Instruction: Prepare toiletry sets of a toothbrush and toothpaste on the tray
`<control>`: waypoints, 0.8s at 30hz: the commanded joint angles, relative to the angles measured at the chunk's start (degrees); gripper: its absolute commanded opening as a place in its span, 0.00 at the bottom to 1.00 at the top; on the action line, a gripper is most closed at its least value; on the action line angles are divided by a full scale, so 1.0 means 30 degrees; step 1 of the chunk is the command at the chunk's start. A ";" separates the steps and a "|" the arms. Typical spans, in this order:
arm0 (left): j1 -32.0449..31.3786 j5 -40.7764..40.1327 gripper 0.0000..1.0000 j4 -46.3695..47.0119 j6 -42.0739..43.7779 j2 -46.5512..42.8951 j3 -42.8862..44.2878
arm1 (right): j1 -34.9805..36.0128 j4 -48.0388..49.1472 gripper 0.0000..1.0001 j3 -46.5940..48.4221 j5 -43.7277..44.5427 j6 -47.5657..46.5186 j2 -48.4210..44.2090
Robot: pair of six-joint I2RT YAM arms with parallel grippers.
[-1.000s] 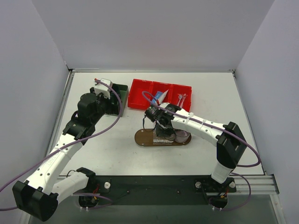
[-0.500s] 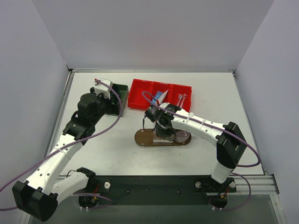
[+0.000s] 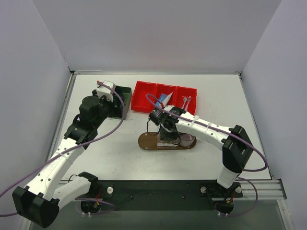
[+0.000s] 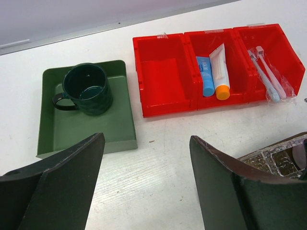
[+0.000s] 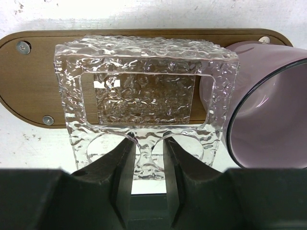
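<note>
My right gripper [image 5: 147, 148] is opening around the lower middle strut of a clear textured plastic holder [image 5: 144, 91], which stands on the brown oval tray [image 5: 33, 81]. A translucent pink mug [image 5: 268, 110] sits on the tray's right end, touching the holder. In the top view the right gripper [image 3: 165, 134] is over the tray [image 3: 148, 142]. My left gripper [image 4: 146, 158] is open and empty above the edge of the green box. A blue toothpaste tube [image 4: 206, 76], a white one [image 4: 219, 72] and wrapped toothbrushes [image 4: 268, 76] lie in the red bin [image 4: 163, 103]. The dark green mug [image 4: 88, 88] stands in the green box [image 4: 86, 127].
The red three-compartment bin [image 3: 144, 103] stands behind the tray, and its left compartment is empty. The green box [image 3: 125, 93] is to its left, partly under my left wrist. White walls close in the table on the left, back and right.
</note>
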 commanded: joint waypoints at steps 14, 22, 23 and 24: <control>-0.0156 -0.0157 0.82 0.0254 0.0121 -0.0424 0.0200 | 0.0037 -0.1246 0.37 0.0665 0.1080 0.0051 -0.0541; -0.0156 -0.0128 0.82 0.0254 0.0121 -0.0366 0.0229 | 0.0037 -0.1217 0.39 0.1047 0.1402 0.0256 -0.1302; -0.0156 -0.0041 0.82 0.0254 0.0179 -0.0337 0.0229 | 0.0037 -0.1217 0.39 0.1105 0.1460 0.0285 -0.1333; -0.0156 -0.0011 0.82 0.0254 0.0151 -0.0336 0.0200 | 0.0066 -0.1217 0.40 0.1105 0.1490 0.0286 -0.1449</control>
